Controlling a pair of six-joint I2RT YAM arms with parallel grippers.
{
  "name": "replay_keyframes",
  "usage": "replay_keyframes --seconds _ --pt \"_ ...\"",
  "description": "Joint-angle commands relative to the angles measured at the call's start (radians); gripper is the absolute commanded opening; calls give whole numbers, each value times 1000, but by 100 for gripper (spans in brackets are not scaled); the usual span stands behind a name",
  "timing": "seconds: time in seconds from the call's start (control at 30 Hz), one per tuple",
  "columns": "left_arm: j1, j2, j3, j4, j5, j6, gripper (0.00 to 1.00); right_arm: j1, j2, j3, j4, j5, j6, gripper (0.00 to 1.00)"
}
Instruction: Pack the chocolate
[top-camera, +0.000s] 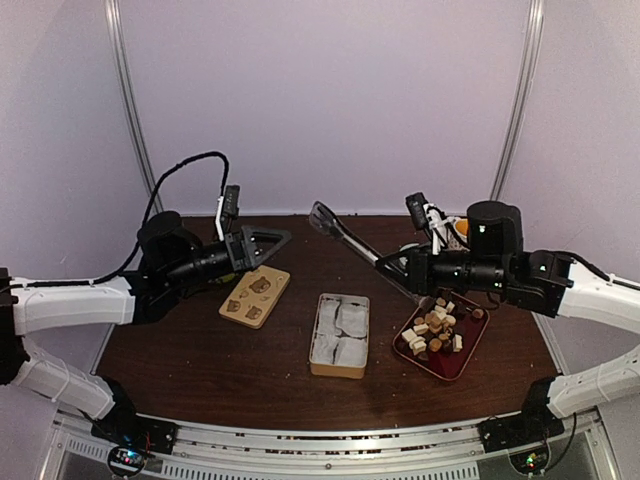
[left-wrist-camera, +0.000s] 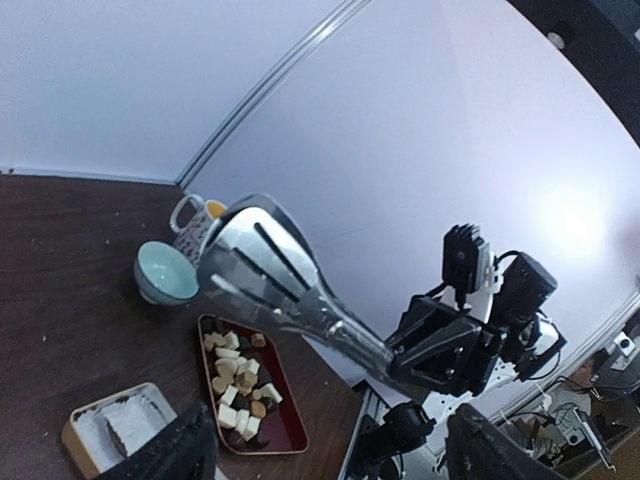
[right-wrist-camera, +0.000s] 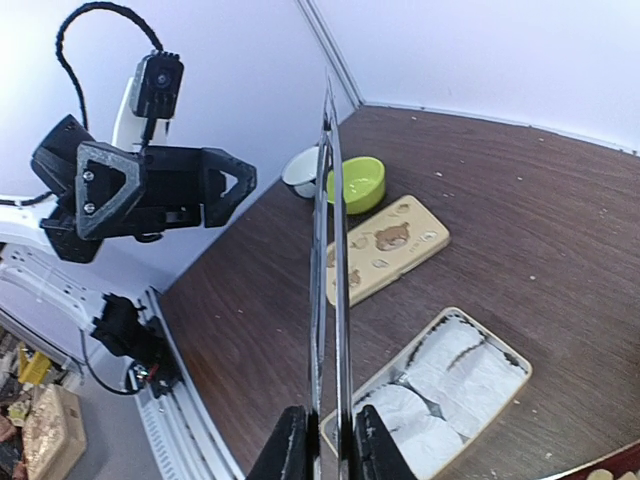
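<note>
Pinching slim tongs (top-camera: 350, 240) over the tabletop (top-camera: 200, 350) beyond the box (top-camera: 338, 373), right gripper (top-camera: 408, 268); left gripper (top-camera: 268, 243) spread near lid (top-camera: 255, 296).

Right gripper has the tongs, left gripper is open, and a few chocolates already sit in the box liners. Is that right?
No. The box holds only empty white liners, as the top external view shows; the chocolate lies on the red tray. The rest is right.

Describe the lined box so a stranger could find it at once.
Look at the middle of the dark brown table. The open tan box sits there, between a flat bear-printed lid and a red tray of chocolate; it alone holds white paper liners.
</note>
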Motion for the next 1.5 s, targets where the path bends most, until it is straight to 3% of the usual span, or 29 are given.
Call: replay_keyframes --seconds 0.0,0.13,0.27,0.57,0.77,1.2,1.33,1.47 --pt "-33 54 109 146 51 -44 80 2 -25 26 190 -126 111 13" --pt "-44 90 154 154 52 -59 78 4 -20 25 270 -174 166 13" --pt "-55 120 188 144 51 -64 70 16 -15 22 333 -194 199 13" --pt "-74 134 219 181 61 -52 68 40 32 40 363 -237 233 13" --pt "-74 136 211 260 73 -71 47 46 49 31 389 -261 249 13" --pt "-74 133 232 297 84 -91 11 55 85 8 440 -298 277 19" --pt "-74 123 237 250 79 -74 7 57 101 20 415 -302 259 22" --pt "-74 111 231 234 67 -66 6 59 109 28 376 -297 231 33"
